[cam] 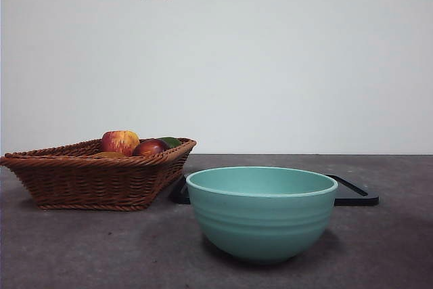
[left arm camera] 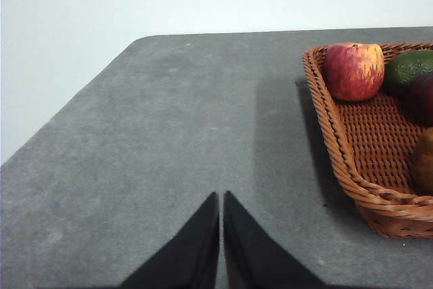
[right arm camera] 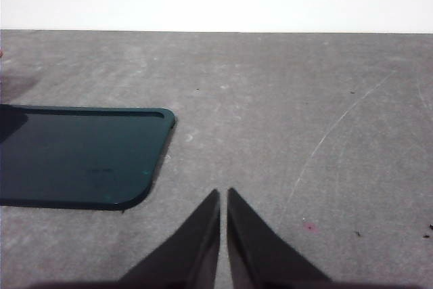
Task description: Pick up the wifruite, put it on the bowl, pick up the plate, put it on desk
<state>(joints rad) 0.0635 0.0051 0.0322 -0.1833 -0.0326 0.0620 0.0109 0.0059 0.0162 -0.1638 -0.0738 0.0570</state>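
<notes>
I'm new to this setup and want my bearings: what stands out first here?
The teal bowl dominates, standing empty at the near middle of the desk. Behind it lies a black tray, and beside that a wicker basket holding an apple, other fruit and the brown wifruite. The left end effector and right end effector wait shut, above bare desk.

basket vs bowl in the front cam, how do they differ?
The basket is brown woven wicker with sloping sides and corners; the bowl is smooth teal-green ceramic, round, with faint ridges. The basket holds fruit, including a red-and-yellow apple; nothing rises above the bowl's rim. The basket sits further back and left; the bowl is nearer the camera. Both stand upright on the desk, untouched.
</notes>
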